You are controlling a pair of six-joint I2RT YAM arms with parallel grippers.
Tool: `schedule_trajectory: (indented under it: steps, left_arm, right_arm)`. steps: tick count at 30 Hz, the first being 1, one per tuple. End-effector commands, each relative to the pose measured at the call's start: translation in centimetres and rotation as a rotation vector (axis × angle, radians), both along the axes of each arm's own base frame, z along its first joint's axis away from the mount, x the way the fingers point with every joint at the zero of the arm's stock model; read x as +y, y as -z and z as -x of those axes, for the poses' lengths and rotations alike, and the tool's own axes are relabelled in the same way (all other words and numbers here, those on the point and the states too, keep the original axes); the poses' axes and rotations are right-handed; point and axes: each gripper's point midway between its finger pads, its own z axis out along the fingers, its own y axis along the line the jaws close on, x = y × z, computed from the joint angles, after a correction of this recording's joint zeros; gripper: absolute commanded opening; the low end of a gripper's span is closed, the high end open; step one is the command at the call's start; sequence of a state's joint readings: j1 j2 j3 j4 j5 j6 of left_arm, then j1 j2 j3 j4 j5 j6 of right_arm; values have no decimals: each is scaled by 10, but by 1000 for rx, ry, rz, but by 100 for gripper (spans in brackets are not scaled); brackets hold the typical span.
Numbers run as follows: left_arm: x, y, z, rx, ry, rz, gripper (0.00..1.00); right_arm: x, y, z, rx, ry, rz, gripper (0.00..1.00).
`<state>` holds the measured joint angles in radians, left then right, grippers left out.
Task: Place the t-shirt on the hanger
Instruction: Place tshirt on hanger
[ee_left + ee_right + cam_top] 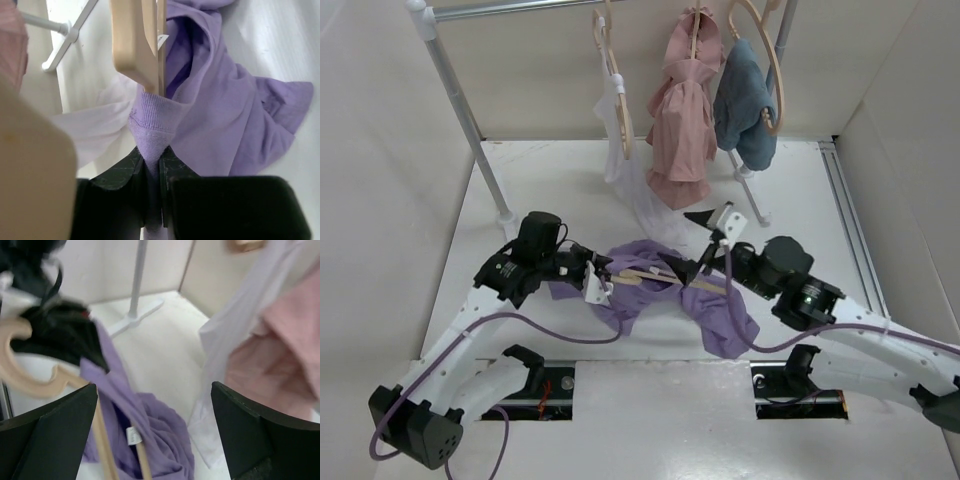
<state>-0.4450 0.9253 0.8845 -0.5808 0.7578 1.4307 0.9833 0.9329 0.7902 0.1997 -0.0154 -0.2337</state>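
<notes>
Closest to the lens, the left gripper (151, 162) is pinched shut on the ribbed collar of the t-shirt (225, 115), right at the hanger (135, 45), whose one arm seems to enter the neck opening. Near the hanger, the right gripper (154, 387) stands wide open, holding nothing. Most cloth lies crumpled on the counter (560, 180) under the hanger; I judge the threading only begun, shoulders not yet seated.

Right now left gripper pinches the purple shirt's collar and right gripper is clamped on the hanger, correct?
No. The right gripper is open, not clamped on the hanger, per the right wrist view. The left gripper does pinch the t-shirt collar.
</notes>
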Motion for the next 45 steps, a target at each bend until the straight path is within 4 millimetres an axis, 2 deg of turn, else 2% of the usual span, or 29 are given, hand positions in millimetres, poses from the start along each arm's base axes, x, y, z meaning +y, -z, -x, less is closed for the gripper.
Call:
schedule_trajectory:
  steps: [1,2,3,5,6,7,8,9,10,12,14,16,17,18,20,21,23,25,28,29,32,35,39,42,43,44,45]
  left_arm:
    - [-4,9,16,-40,109,-10,0]
    - [-3,13,20,-43,130,-34,0]
    - [-3,14,21,-53,145,-44,0]
    - [-4,14,23,-92,184,-56,0]
    - [-3,17,26,-91,199,-68,0]
    - [-2,18,27,-106,218,-79,0]
    - [-2,19,28,-123,239,-90,0]
    - [-5,15,32,-150,268,-79,0]
    - [-5,15,32,-150,268,-78,0]
    - [-4,20,35,-148,282,-89,0]
    - [-1,22,40,-169,315,-106,0]
    - [0,24,42,-167,315,-107,0]
    - [0,27,43,-159,316,-110,0]
    - [0,27,43,-168,322,-111,0]
    - [-1,26,41,-188,320,-104,0]
    - [-3,24,41,-179,315,-90,0]
    - [-3,27,41,-150,304,-90,0]
    - [-3,25,39,-144,299,-89,0]
    - [-3,25,39,-143,299,-89,0]
    - [-4,24,38,-152,298,-86,0]
    - [-4,21,38,-162,297,-82,0]
    - [-4,24,38,-155,292,-81,0]
    - [-4,23,37,-148,281,-75,0]
    - [-4,21,38,-157,280,-72,0]
    - [-4,21,38,-147,274,-70,0]
    - [-4,20,37,-142,265,-65,0]
    - [-3,18,35,-153,248,-64,0]
  right_arm:
    - [-30,-21,-6,112,151,-85,100]
    - [-40,-4,-11,167,214,-38,100]
    - [-43,0,-16,205,253,-20,100]
    - [-40,32,-21,344,312,36,100]
    - [-45,52,-19,411,343,101,100]
    - [-45,56,-21,449,361,109,100]
    - [-39,73,-20,492,354,151,100]
    - [-23,90,-6,554,245,213,99]
    - [-22,91,-6,555,244,214,99]
    - [-20,108,0,613,234,245,96]
    - [-28,134,4,670,253,291,91]
    - [-33,150,8,726,262,315,82]
    - [-38,150,1,739,290,299,82]
    - [-43,162,-1,763,314,329,82]
    - [-48,169,-8,806,347,315,84]
    - [-48,171,-20,818,367,305,85]
    - [-45,171,-28,812,373,320,85]
    - [-32,169,-37,804,348,346,85]
    - [-23,179,-39,823,326,357,85]
    - [-26,192,-39,845,344,396,84]
    - [-27,211,-40,871,363,441,81]
    - [-19,219,-38,893,324,459,77]
    - [-17,226,-44,902,338,443,65]
    - [-15,227,-49,902,335,428,40]
    - [-15,227,-49,902,335,428,21]
    - [-16,227,-50,898,344,429,8]
    - [-21,228,-52,909,369,427,0]
